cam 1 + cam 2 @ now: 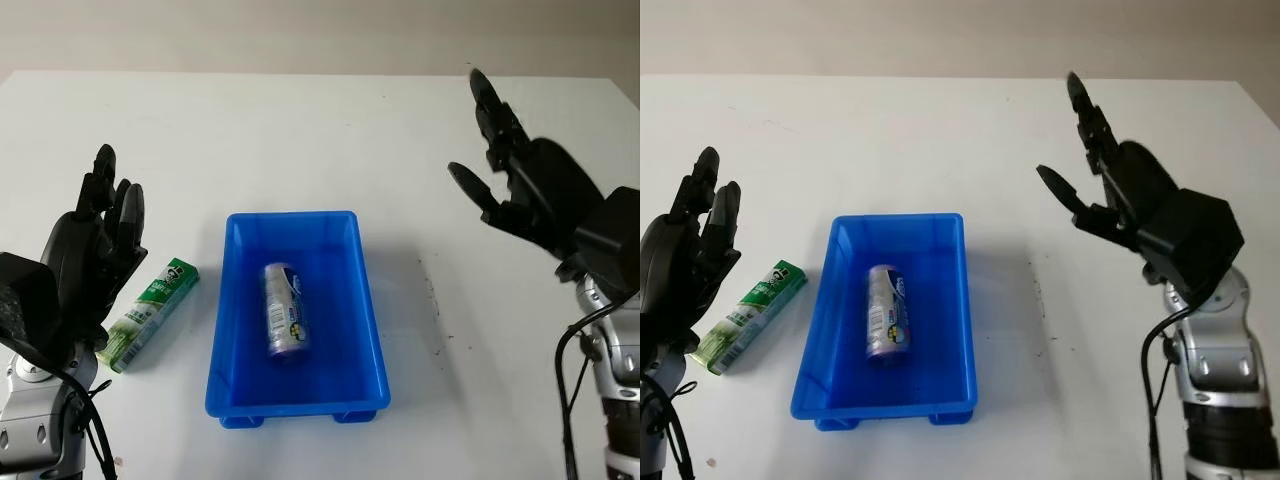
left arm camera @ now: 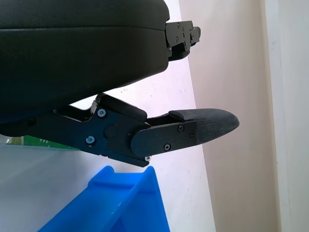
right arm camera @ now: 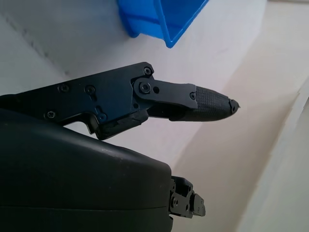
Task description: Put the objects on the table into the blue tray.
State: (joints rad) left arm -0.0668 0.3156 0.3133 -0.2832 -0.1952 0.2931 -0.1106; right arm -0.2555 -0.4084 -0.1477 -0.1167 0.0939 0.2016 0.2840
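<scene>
- The green box (image 1: 149, 311) lies left of the blue tray (image 1: 371, 300), long axis angled toward it.
- The left robot hand (image 1: 103, 240), open and empty, is just beside the box.
- The right robot hand (image 1: 515, 175), open, is right of the tray.

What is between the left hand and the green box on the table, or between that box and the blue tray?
Nothing visible. The open left hand hovers right beside the green box, which lies on bare table just outside the blue tray. Only the tray's near wall separates them. A can already lies inside.

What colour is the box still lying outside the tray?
Green and white box, seen best in the left eye view.
</scene>
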